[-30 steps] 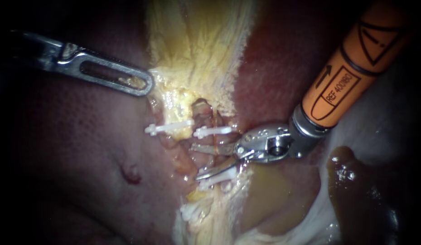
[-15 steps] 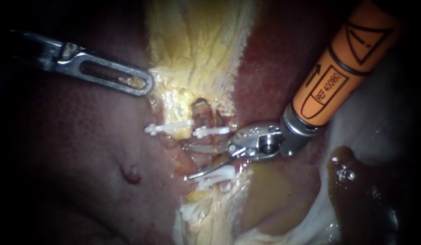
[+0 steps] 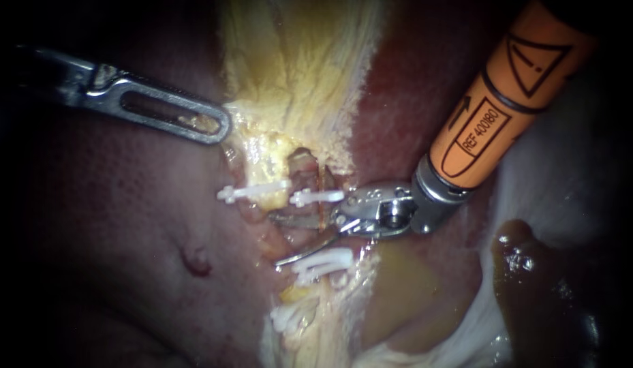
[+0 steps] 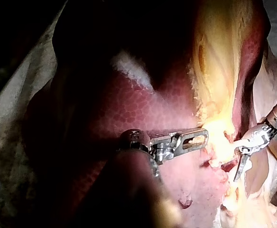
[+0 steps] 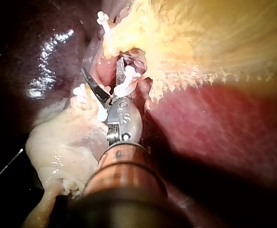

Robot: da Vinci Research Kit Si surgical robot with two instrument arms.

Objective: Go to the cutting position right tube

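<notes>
Where the right tube (image 3: 308, 235) runs through the centre of the endoscope view, it lies between the parted blades of the right instrument (image 3: 285, 240); that tool stands apart around it, unclamped. Above sit two clips, a left clip (image 3: 255, 192) and a right clip (image 3: 319, 197); the lower clips (image 3: 324, 262) are too bunched to count. At upper left, the left instrument (image 3: 176, 116) meets yellow tissue (image 3: 261, 146); I cannot tell its tool's state. The left wrist view shows two instruments. The right wrist view shows one, with the tube between its blades.
</notes>
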